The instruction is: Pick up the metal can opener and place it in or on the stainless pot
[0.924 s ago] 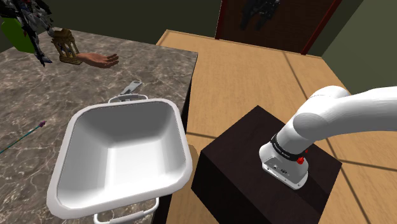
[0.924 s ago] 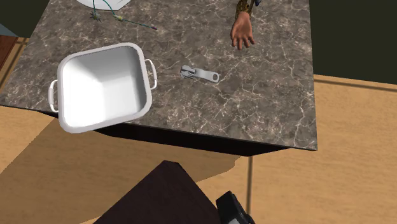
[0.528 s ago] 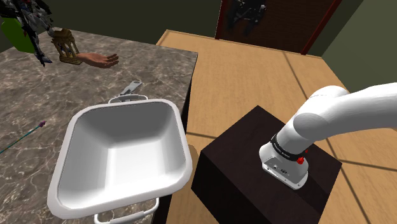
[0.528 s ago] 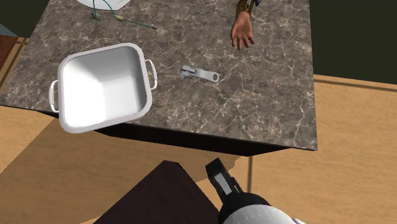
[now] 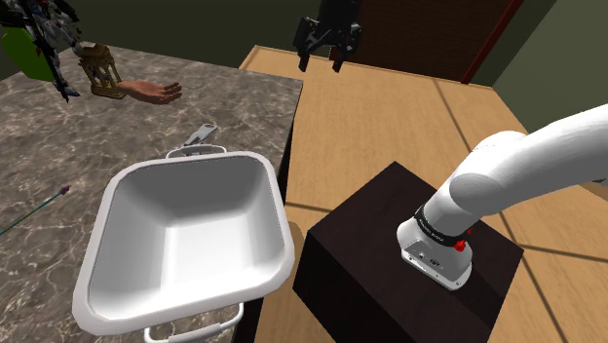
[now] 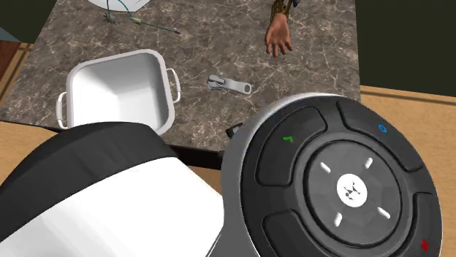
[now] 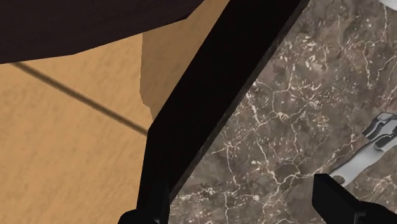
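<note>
Dark marble desk carries the can opener, flat, just beside the white pot's handle. Tool hangs wide open and empty, high near the desk's edge. I think it should centre across the opener's handle before descending.

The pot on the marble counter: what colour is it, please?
Plain white, with no metal shine. The shoulder view shows the pot best.
</note>
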`<state>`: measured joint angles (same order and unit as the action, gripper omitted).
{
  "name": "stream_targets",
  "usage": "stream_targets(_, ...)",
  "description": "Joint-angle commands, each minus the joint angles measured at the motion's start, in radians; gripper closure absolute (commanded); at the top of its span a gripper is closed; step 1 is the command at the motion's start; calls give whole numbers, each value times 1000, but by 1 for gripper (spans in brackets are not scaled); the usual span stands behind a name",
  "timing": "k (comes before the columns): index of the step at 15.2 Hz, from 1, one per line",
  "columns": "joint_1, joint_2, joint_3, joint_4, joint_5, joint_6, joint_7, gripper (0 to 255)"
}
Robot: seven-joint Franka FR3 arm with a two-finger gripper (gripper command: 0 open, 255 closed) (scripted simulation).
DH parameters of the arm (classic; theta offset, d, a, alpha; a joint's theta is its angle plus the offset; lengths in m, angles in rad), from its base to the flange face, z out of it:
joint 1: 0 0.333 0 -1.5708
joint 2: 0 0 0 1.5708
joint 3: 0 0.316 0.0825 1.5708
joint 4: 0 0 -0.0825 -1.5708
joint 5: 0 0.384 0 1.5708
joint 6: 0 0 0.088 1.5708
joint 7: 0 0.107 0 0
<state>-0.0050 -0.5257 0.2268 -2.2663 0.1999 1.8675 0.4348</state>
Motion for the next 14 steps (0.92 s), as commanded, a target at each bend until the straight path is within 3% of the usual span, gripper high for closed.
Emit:
stream_targets(1, 1, 52, 44, 14, 6, 29, 70, 0)
stream_targets(7, -5, 267, 163, 139, -25, 88, 279, 0)
stream_targets(14, 18, 565, 256, 349, -141, 117, 540, 0)
